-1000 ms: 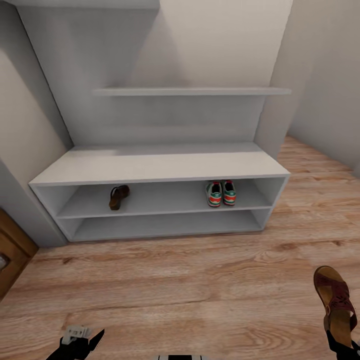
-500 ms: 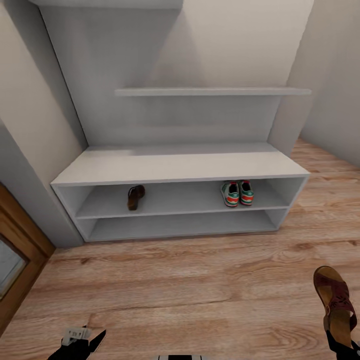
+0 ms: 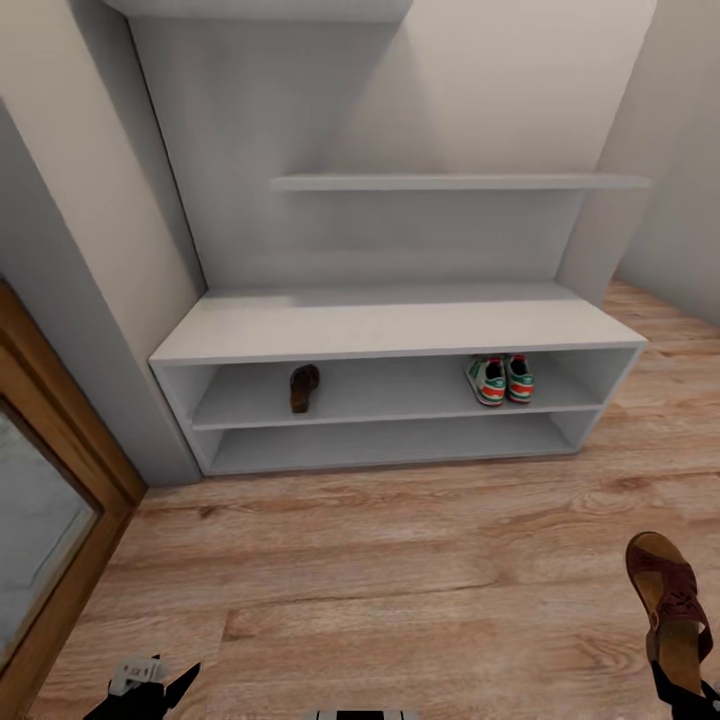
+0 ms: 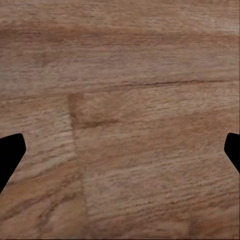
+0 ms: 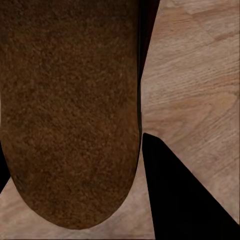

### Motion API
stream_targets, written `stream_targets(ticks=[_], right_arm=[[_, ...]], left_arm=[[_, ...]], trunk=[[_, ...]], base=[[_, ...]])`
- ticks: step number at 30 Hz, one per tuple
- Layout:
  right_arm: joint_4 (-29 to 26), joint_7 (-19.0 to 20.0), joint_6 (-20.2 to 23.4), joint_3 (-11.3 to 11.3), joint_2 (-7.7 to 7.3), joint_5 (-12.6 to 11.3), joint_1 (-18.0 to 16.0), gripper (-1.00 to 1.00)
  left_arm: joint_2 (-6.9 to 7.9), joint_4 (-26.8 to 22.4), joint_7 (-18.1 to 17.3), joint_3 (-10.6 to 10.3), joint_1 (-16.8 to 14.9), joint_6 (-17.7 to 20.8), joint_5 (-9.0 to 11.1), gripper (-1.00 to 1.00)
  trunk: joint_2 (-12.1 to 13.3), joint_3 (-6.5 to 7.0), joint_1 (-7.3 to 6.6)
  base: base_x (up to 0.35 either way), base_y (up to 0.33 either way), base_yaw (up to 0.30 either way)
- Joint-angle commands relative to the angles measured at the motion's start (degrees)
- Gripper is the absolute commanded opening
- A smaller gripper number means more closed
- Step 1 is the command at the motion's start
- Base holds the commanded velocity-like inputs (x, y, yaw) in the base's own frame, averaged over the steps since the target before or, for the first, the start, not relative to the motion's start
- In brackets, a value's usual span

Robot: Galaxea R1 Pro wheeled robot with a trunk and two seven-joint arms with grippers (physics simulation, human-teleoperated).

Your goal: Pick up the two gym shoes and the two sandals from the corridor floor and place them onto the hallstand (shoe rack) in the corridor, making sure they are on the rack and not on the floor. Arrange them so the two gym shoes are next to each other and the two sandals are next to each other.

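1. Head view, far left: the left gripper (image 3: 150,680) hangs low over the corridor floor (image 3: 400,580). In the left wrist view its fingertips (image 4: 11,152) stand wide apart with nothing between them, bare planks beneath.
2. On the hallstand (image 3: 400,330), one sandal (image 3: 304,387) lies on the upper tier toward its left end, its near end close to the shelf's front edge.
3. Toward the right end of the same tier, the two gym shoes (image 3: 501,379) sit side by side, touching or nearly so.
4. Far right: the second sandal (image 3: 668,610) is carried above the floor by the right gripper (image 3: 685,690), clamped at the heel end; the exact contact is cropped, so I take it as a pinch on the sole.
5. Handling, as I judge it: the sandal looks light and flat, its sole fairly stiff, its straps soft. The grainy underside (image 5: 70,110) should resist slipping. A heel grip leaves the toe free to swing, so the shelf opening needs care.
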Motion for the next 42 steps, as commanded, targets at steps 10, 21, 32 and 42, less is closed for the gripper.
stream_targets(ticks=[10,21,32,42], right_arm=[[1.7,0.3,0.0,0.5,2.65,3.0,-0.1,-1.0],[2.8,-8.3,5.4,10.5,13.63,15.1,-1.9,-1.0],[2.9,-24.7,28.5,24.1,25.27,19.0,-17.0,-1.0],[9.5,-26.2,37.4,25.7,25.27,17.7,-34.5,-1.0]], left_arm=[[-0.35,-0.2,-0.3,0.3,-0.1,-0.3,-0.3,1.0],[-0.69,0.2,-0.4,-0.2,0.0,-1.2,-0.6,1.0],[-0.27,0.1,-5.6,0.3,1.3,-3.6,-0.4,1.0],[-0.22,-0.3,-10.2,0.0,2.2,-5.2,-0.7,1.0]], trunk=[[0.0,-0.04,-0.03],[0.0,-0.04,-0.03],[0.0,-0.04,-0.03],[0.0,-0.04,-0.03]], base=[[-0.11,0.206,0.0],[-0.009,0.02,0.0],[0.0,0.001,0.0],[0.0,0.0,0.0]])
